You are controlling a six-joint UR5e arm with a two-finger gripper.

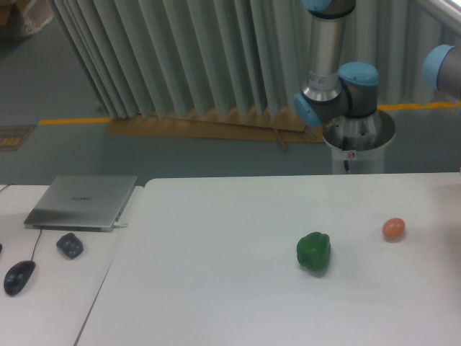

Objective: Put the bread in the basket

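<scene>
Status: bread, basket and gripper all out of view, gripper state unknown; desk (pixel 216 288) carries only green pepper (pixel 314 252) with egg-like ball (pixel 393 229) to its right.

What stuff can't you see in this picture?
- Gripper: outside the camera view; the arm is cut off by the top and right edges.
- Bread and basket: neither shows anywhere in the frame.
- Orange ball: too small to identify.
- Dark lump beside the laptop: too blurry to name.
</scene>
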